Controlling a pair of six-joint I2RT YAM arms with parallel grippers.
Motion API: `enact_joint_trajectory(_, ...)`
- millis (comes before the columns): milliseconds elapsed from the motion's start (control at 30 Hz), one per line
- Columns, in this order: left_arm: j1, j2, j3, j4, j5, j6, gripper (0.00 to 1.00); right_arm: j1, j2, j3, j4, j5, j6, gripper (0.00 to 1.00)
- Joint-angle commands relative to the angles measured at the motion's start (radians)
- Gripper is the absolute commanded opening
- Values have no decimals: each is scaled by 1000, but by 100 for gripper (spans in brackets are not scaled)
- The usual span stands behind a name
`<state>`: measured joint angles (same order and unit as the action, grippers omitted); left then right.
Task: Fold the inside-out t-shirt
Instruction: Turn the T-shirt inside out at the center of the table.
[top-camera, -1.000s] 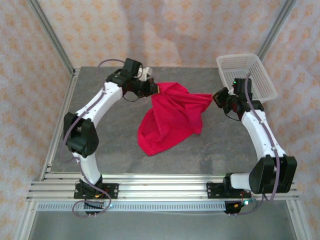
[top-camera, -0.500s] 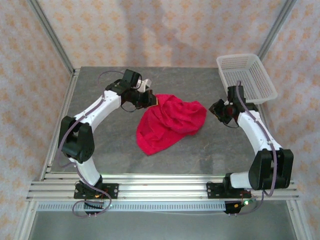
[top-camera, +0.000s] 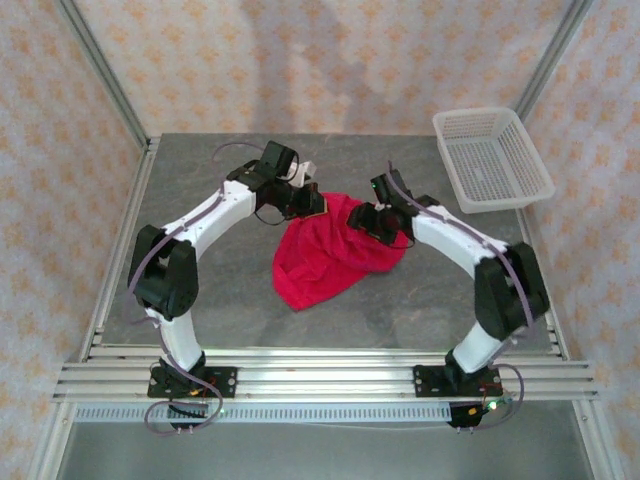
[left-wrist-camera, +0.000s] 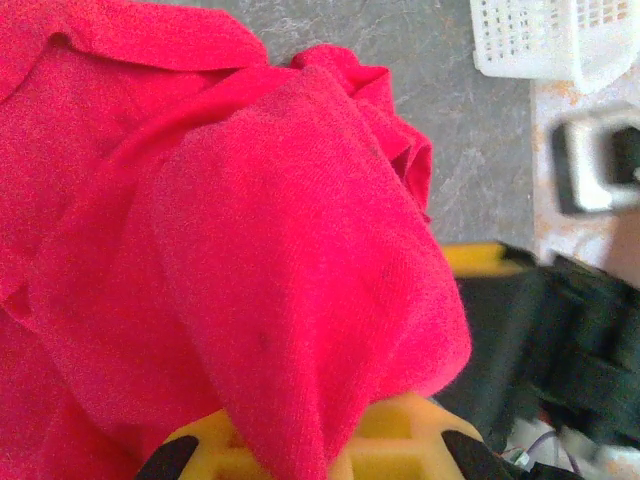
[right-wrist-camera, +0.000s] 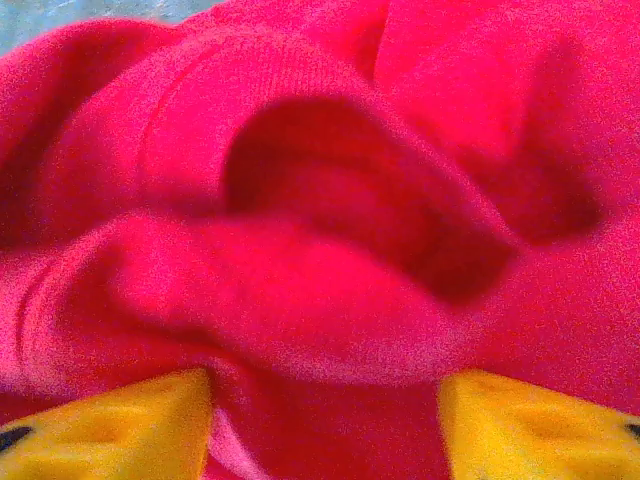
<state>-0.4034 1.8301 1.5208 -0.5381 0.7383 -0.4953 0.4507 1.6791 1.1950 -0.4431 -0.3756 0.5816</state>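
T-shirt (top-camera: 330, 260), crimson and bunched, is lying in a heap at the middle of the grey table (top-camera: 220, 290) in the top view, with its lower lobe spreading toward the lower left of centre. The white mesh basket (top-camera: 492, 160) is sitting at the upper right, well apart from the cloth. The left gripper (top-camera: 312, 203) is reaching into the heap's upper left edge, and the right gripper (top-camera: 374, 222) into its upper right edge. From above, neither claw's spread is showing; the wrist views are supplying that. In the left wrist view, a fold of cloth is running down into the left fingers (left-wrist-camera: 390, 445), which are pinched closed on it, while the basket's corner is showing at the upper right. In the right wrist view, the right fingers (right-wrist-camera: 110, 425) are standing wide apart at the bottom corners, with rumpled cloth bulging into the gap.
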Motion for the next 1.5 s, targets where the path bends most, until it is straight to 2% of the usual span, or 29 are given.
enact_joint_trajectory(0, 16, -19, 50, -59, -26, 32, 1, -6, 85, 118, 24, 64, 7, 33)
enact_joint_trajectory(33, 23, -26, 52, -68, -28, 37, 3, -11, 99, 150, -7, 83, -2, 13)
enact_joint_trajectory(67, 31, -31, 53, -76, -31, 41, 4, -22, 101, 180, -41, 96, -13, 0)
enact_joint_trajectory(333, 93, -23, 55, -128, -69, 73, 5, -160, -105, 237, -296, 105, -129, 0)
enact_joint_trajectory(467, 97, 9, 70, -135, -68, 76, 5, -250, -166, 234, -342, 86, -152, 0)
enact_joint_trajectory(667, 95, 72, 124, -149, -67, 74, 8, -314, -76, 274, -283, 48, -138, 0)
enact_joint_trajectory(733, 88, 104, 141, -148, -56, 69, 8, -302, -26, 296, -261, -56, -130, 0)
enact_joint_trajectory(767, 84, 110, 146, -147, -55, 67, 10, -281, -19, 288, -243, -80, -139, 5)
enact_joint_trajectory(800, 81, 113, 151, -148, -55, 69, 14, -245, -19, 275, -225, -82, -156, 20)
enact_joint_trajectory(833, 79, 114, 152, -149, -56, 73, 23, -204, -19, 264, -210, -66, -178, 35)
enact_joint_trajectory(867, 80, 111, 151, -151, -60, 76, 31, -170, -17, 255, -205, -52, -194, 45)
enact_joint_trajectory(933, 81, 93, 144, -170, -91, 93, 44, -100, -2, 245, -208, -40, -228, 59)
enact_joint_trajectory(967, 81, 86, 139, -180, -109, 101, 49, -77, 7, 243, -217, -25, -243, 62)
enact_joint_trajectory(1100, 81, 15, 81, -215, -169, 140, 64, 4, 59, 252, -246, 33, -300, 68)
enact_joint_trajectory(1267, 81, -59, -89, -170, -215, 144, 65, 87, 141, 322, -328, 144, -368, 71)
enact_joint_trajectory(1400, 81, -63, -197, -78, -202, 111, 66, 114, 217, 388, -378, 272, -397, 71)
enact_joint_trajectory(1467, 74, -34, -220, -15, -176, 81, 66, 114, 250, 425, -396, 330, -398, 65)
